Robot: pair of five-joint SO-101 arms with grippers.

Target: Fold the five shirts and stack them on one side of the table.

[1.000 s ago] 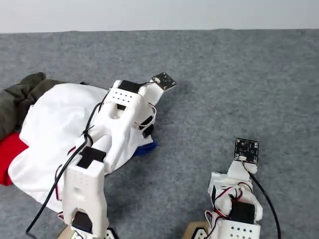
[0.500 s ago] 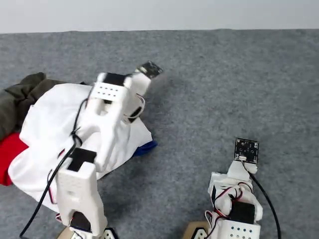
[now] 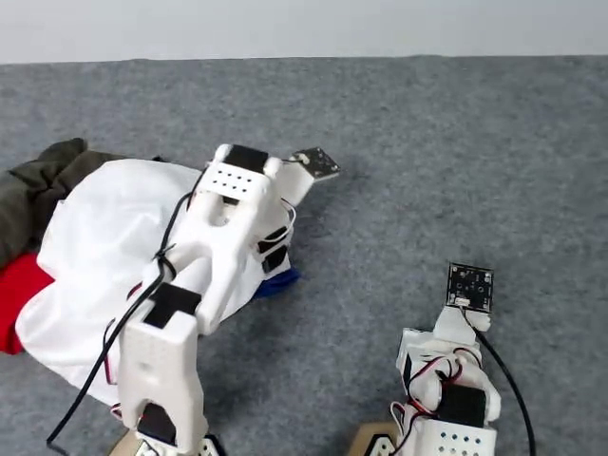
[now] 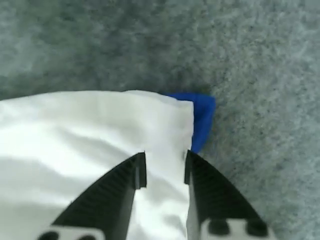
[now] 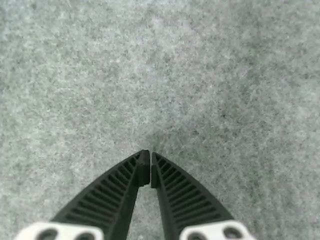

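A crumpled white shirt point(image 3: 104, 237) lies at the table's left on top of a pile. Beneath it a blue shirt point(image 3: 280, 280) pokes out at the right corner, a red shirt point(image 3: 19, 285) at the left edge, and a dark olive shirt point(image 3: 38, 185) at the back left. My left gripper point(image 4: 164, 159) is open just above the white shirt point(image 4: 90, 130), near its corner by the blue shirt point(image 4: 202, 117), with white cloth showing between its fingers. My right gripper point(image 5: 146, 157) is shut and holds nothing, over bare carpet near the front right.
Grey carpet point(image 3: 427, 142) covers the table, and its middle and right side are free of cloth. The right arm point(image 3: 456, 380) is folded back at the front edge. The left arm point(image 3: 218, 247) stretches over the shirt pile.
The left arm swung left and toward the back half a second ago, then came back to the white shirt's right corner. The right arm stayed still.
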